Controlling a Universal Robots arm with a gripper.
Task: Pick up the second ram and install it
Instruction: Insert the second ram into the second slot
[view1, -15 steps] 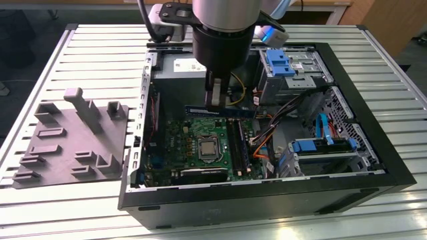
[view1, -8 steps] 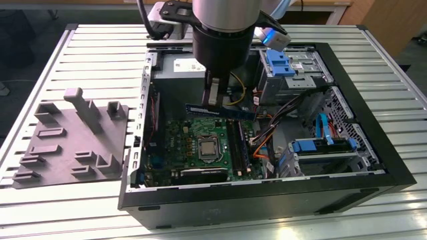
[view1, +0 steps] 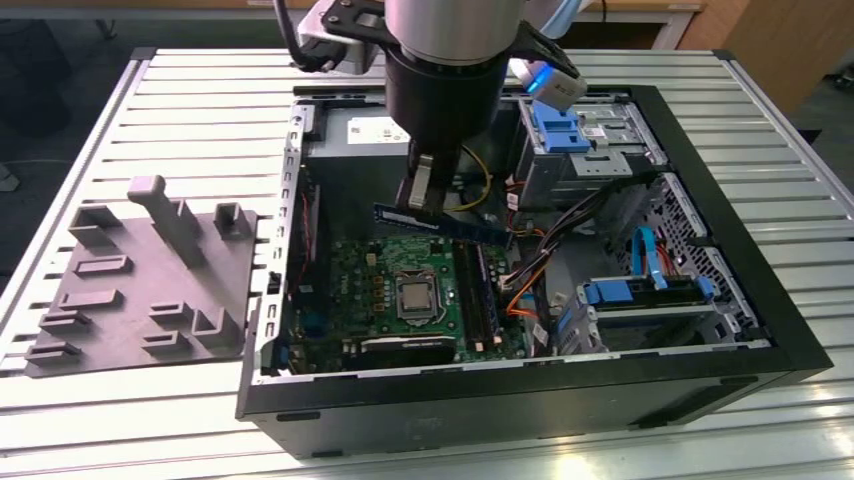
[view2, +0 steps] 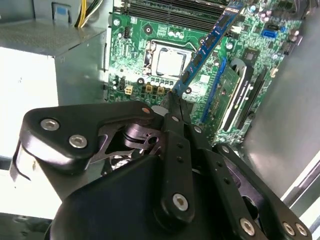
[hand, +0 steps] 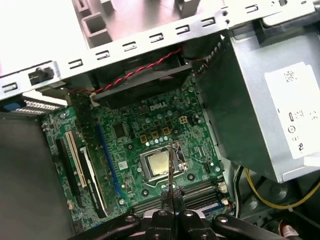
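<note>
My gripper (view1: 422, 203) is shut on the second ram (view1: 442, 222), a thin dark blue stick held level in the air inside the open computer case. It hangs above the green motherboard (view1: 390, 268), over the back end of the long black memory slots (view1: 475, 292) and apart from them. In the second wrist view the ram (view2: 209, 46) juts out from the gripper (view2: 174, 96) past the right side of the processor (view2: 170, 62). In the first wrist view the ram (hand: 170, 162) is seen edge-on, rising from the gripper (hand: 172, 193) above the slots (hand: 198, 194).
The grey power-supply box (view1: 352, 128) fills the case's back corner beside the arm. Drive bays with blue latches (view1: 561, 128) and orange and blue cables (view1: 643, 262) crowd the exterior view's right. A grey moulded holder (view1: 144, 290) lies on the slatted table (view1: 120, 420) outside the case.
</note>
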